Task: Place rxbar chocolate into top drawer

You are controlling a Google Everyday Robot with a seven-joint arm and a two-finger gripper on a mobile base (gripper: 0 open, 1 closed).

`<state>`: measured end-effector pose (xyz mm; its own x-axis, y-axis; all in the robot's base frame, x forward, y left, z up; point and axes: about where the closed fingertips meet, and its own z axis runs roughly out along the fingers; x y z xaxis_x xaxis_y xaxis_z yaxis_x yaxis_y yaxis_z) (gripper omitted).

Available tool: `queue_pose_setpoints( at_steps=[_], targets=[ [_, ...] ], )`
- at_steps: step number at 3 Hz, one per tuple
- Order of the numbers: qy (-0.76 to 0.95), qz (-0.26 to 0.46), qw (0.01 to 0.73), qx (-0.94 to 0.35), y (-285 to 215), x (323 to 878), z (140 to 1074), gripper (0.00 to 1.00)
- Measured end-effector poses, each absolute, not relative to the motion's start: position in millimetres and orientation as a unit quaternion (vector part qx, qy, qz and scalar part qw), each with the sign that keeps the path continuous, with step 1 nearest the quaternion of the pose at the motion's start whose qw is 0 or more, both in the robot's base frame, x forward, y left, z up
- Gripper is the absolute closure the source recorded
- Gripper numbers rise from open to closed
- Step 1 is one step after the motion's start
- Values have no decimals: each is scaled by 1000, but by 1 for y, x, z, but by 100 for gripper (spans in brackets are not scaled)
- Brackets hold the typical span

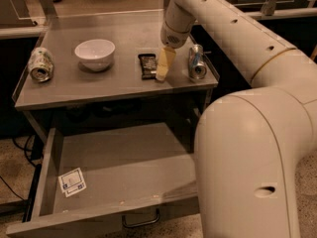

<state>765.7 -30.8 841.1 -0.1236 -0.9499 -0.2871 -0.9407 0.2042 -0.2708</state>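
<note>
— Is the rxbar chocolate (147, 65) in the top drawer (48, 171) yet?
— No. It lies on the tabletop (119, 90), with the gripper (165, 64) just beside it, grip state unclear. The drawer stands open; grasping and transfer remain.

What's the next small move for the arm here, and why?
Probably slide the gripper sideways toward the white bowl until it is centred over the rxbar chocolate. The bar lies flat on the tabletop, ungrasped, just beside the gripper, and the top drawer below already stands open.
</note>
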Motion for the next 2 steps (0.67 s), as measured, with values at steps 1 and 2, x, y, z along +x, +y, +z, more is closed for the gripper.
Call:
queue_pose_setpoints(
  at_steps=[1,2],
  targets=[
    [750,-11,199,-631,-30,765,839,0],
    [742,-11,201,-639,-25,769,839,0]
  ],
)
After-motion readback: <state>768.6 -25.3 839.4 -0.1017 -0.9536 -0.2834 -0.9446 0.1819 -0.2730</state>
